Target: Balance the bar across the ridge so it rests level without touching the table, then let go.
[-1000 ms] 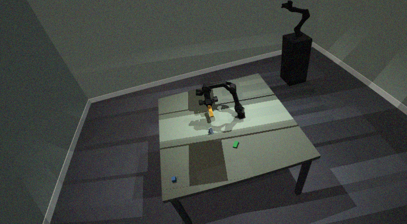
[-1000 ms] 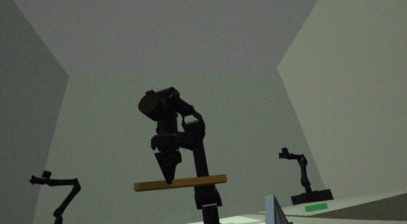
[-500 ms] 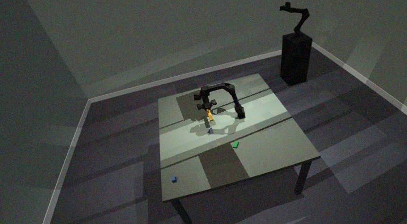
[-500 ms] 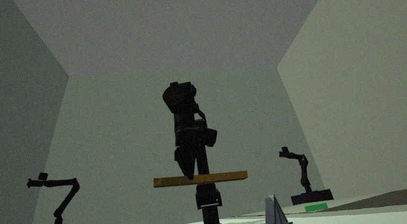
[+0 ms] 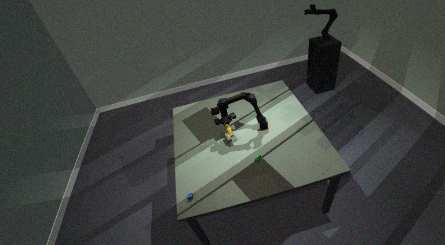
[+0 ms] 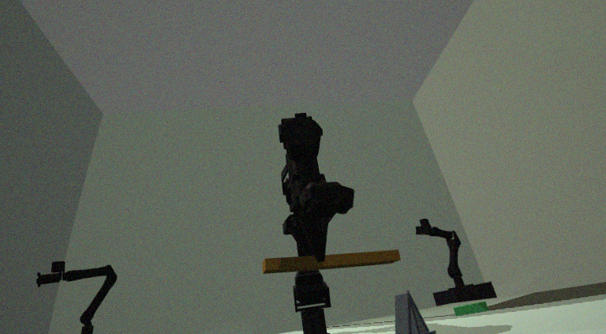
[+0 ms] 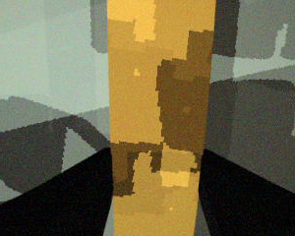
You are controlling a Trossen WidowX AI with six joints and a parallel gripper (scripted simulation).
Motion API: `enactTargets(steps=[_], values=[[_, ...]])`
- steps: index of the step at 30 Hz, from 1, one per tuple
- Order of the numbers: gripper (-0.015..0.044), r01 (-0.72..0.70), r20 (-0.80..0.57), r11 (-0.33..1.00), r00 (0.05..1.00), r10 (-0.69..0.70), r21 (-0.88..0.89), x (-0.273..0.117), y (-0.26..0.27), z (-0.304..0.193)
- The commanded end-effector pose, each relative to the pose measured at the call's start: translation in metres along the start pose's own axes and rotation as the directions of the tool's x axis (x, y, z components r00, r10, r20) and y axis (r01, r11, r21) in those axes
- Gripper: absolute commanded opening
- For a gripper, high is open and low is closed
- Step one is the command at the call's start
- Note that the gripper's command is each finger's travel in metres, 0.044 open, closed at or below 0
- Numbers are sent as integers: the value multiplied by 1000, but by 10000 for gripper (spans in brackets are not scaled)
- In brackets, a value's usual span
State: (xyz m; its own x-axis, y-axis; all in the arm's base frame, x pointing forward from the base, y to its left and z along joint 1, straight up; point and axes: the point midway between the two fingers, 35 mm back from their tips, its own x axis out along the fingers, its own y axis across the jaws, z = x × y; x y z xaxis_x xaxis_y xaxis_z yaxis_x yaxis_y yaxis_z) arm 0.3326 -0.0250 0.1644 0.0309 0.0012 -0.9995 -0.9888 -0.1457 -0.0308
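My jaws (image 5: 226, 124) (image 6: 319, 260) grip the bar (image 5: 230, 131) (image 6: 361, 259) (image 7: 138, 108), carrying it (ridge (image 5: 230, 142) (image 6: 404, 312) below, five o'clock from top); next, centre, then lower.

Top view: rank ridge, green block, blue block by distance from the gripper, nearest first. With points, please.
1. Grey-blue ridge (image 5: 230, 143) (image 6: 404, 312): just past the orange bar's free end.
2. Green block (image 5: 258, 158) (image 6: 470, 309): beyond the ridge, toward image right.
3. Blue block (image 5: 189, 196): near the table's lower-left corner.
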Motion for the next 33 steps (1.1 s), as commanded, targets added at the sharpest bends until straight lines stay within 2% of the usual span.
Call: enactTargets(steps=[1,21,33], values=[[0,-2,-2,1000,1000,2,-24,0,-7,16],[0,0,5,990,1000,1,-143,0,-28,88],[0,0,5,989,1000,0,-149,11,-30,94]])
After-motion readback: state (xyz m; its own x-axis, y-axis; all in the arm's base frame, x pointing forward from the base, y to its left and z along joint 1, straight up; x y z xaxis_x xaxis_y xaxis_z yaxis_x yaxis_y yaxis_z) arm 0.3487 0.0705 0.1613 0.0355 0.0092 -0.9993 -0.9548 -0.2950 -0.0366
